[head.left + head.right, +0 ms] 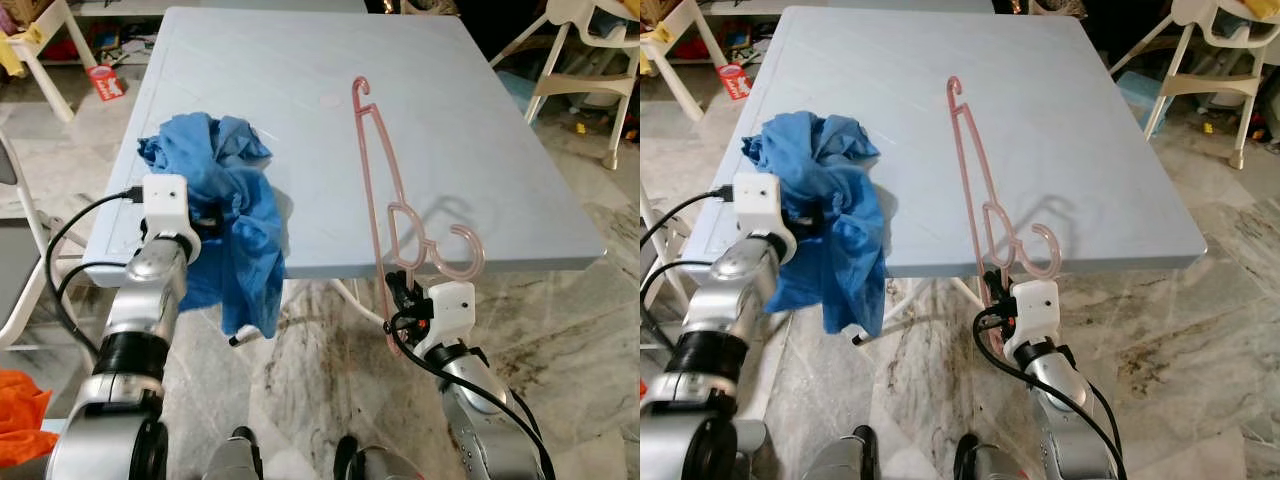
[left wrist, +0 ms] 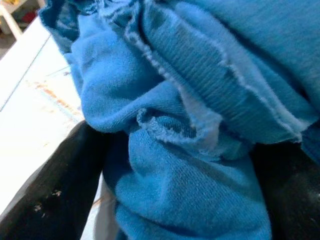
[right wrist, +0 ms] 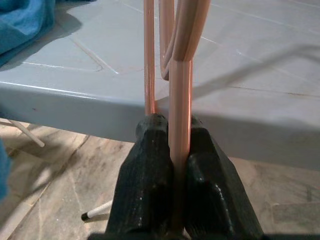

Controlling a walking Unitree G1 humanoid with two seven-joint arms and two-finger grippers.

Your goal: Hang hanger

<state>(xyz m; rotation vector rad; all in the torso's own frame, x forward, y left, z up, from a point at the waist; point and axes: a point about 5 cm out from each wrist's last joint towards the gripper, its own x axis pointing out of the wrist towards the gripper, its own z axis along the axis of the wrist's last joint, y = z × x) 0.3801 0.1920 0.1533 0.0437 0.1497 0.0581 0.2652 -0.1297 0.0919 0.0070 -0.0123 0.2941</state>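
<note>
A pink plastic hanger (image 1: pixel 378 185) stands tilted over the near edge of the pale blue table (image 1: pixel 300 70), one shoulder end lying far out on the tabletop. My right gripper (image 1: pixel 400 296) is shut on the hanger's shoulder arm near the hook, just below the table edge; in the right wrist view its fingers (image 3: pixel 145 175) squeeze the pink arm (image 3: pixel 180 100). A crumpled blue garment (image 1: pixel 225 200) lies on the table's near left corner and droops over the edge. My left gripper (image 1: pixel 207 220) is open around this cloth (image 2: pixel 190 150), with folds bunched between its fingers (image 2: pixel 50 195).
White chair legs (image 1: pixel 45 50) and a red packet (image 1: pixel 105 82) stand at the far left. A white high chair (image 1: pixel 590 60) is at the far right. Orange cloth (image 1: pixel 18 415) lies at my lower left. Marble floor (image 1: pixel 320 350) spreads under the table.
</note>
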